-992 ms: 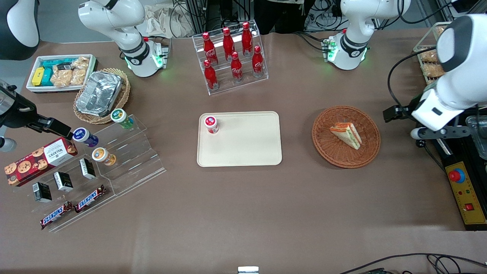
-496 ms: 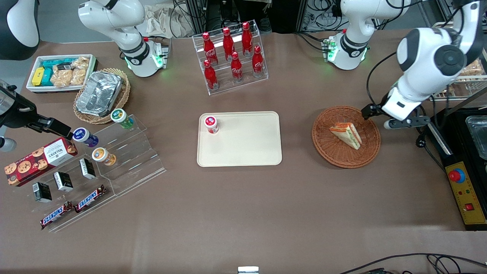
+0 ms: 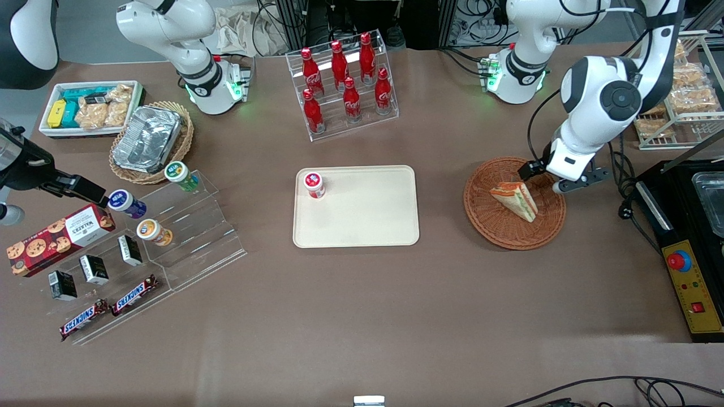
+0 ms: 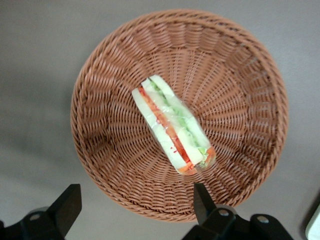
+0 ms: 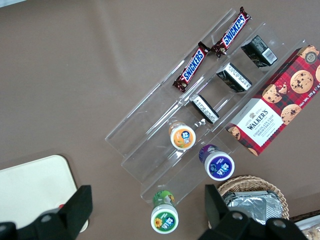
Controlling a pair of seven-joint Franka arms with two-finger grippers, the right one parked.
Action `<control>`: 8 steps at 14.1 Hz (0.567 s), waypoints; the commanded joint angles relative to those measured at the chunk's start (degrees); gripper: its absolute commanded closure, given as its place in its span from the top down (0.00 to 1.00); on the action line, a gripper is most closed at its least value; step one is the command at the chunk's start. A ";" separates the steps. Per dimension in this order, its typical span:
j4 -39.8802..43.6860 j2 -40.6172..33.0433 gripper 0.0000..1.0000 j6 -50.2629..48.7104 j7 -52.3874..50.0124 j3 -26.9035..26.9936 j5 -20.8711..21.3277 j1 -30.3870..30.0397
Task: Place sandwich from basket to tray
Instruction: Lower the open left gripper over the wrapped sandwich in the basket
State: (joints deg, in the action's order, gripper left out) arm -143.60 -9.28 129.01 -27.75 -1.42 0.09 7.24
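Brown tabletop: the spread, empty claw [image 4: 135, 207] hovers above the sandwich [image 4: 172, 125] in its basket [image 4: 240, 100].

On the brown desk [image 3: 362, 316], the round reddish-brown wicker basket [image 3: 498, 226] holds the wedge sandwich [image 3: 516, 200]. The left arm's end effector [image 3: 544, 178] hangs over the basket's rim, just beside the sandwich, its fingers spread apart. The cream tray [image 3: 362, 217] lies toward the parked arm's end, carrying one red-capped cup [image 3: 314, 184] near its corner. A clear rack of red cola bottles [image 3: 345, 85] stands farther from the camera.
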 commanded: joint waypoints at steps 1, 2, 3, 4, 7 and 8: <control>-0.37 2.24 0.99 2.81 -7.29 -0.43 0.09 0.32; -0.37 2.77 0.99 4.91 -11.93 -1.39 0.00 0.32; -0.37 3.56 0.99 6.42 -16.76 -2.18 0.61 0.32; -0.11 4.70 0.99 8.00 -20.11 -2.71 0.79 0.32; -0.37 5.68 0.99 9.94 -21.99 -3.16 0.88 0.32; -0.54 6.29 0.99 10.55 -22.17 -3.16 0.88 0.32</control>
State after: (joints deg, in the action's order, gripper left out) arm -143.84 -3.62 137.91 -47.83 -4.69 0.17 7.31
